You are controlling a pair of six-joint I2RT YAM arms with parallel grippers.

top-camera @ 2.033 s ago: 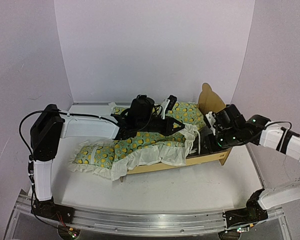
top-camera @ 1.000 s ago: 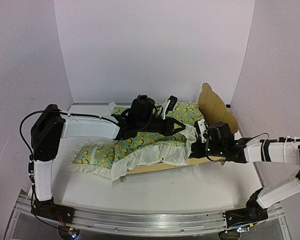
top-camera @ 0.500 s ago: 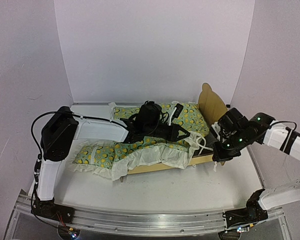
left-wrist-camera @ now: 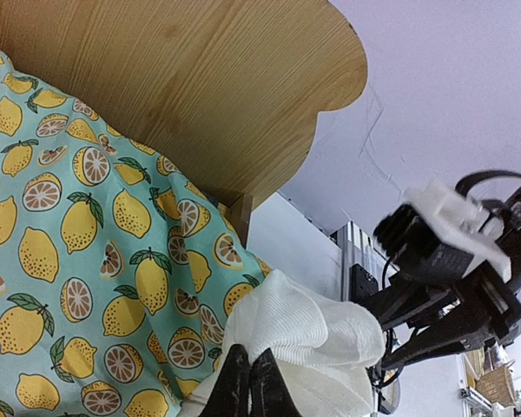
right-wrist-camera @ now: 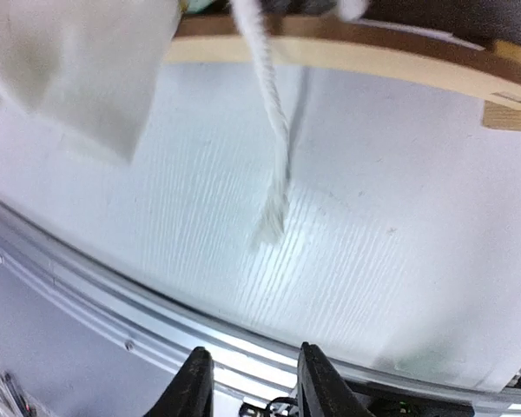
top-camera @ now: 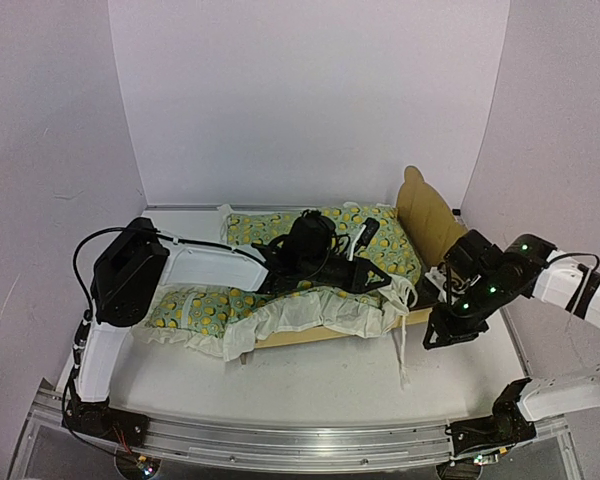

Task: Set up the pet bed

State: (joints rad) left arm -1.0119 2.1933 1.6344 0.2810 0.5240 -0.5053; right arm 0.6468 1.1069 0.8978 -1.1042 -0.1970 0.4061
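Just in front of the pet bed, at its headboard end, the right gripper hangs over the table, jaws partly apart, gripping nothing. A white cord dangles off the bed's near rail. Over the bed, the left gripper is pinched closed on the white ruffle of the quilt.

Robot lab booth: plain white backdrop panels, aluminium base rail.

Soft even light, pale table with faint shadows, quilt print crisp at the left wrist, white cord smeared by blur at the right wrist
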